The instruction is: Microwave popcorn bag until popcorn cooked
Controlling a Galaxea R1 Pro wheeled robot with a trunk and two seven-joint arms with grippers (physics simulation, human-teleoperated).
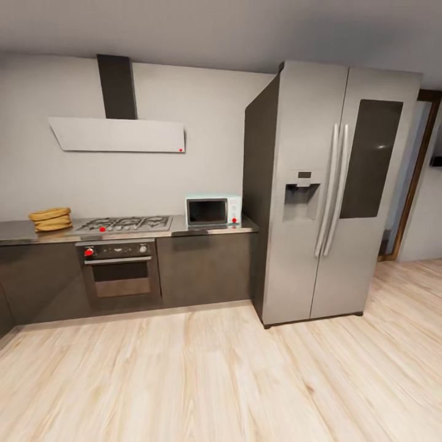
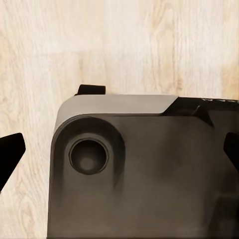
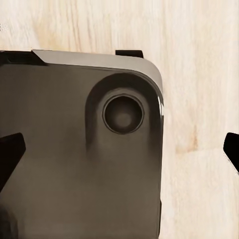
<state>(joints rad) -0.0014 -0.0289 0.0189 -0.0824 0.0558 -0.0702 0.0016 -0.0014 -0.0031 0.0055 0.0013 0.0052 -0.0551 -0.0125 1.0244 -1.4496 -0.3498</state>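
Note:
The pale mint-blue microwave (image 1: 213,210) stands with its dark door closed at the right end of the steel countertop (image 1: 184,230), against the fridge. At the countertop's far left sits the popcorn bag (image 1: 50,218), a squat tan sack. Both are across the room from me. My left gripper (image 2: 119,152) hangs open over my own dark base, its black fingertips (image 2: 10,155) at the frame's sides with nothing between them. My right gripper (image 3: 119,152) is open the same way, its fingertips (image 3: 10,154) wide apart. The popcorn itself is hidden.
A gas hob (image 1: 124,223) lies between bag and microwave, above a dark built-in oven (image 1: 118,270). A tall silver fridge (image 1: 325,190) stands to the right, with a doorway (image 1: 417,178) beyond it. Light wood floor (image 1: 233,374) stretches from me to the cabinets.

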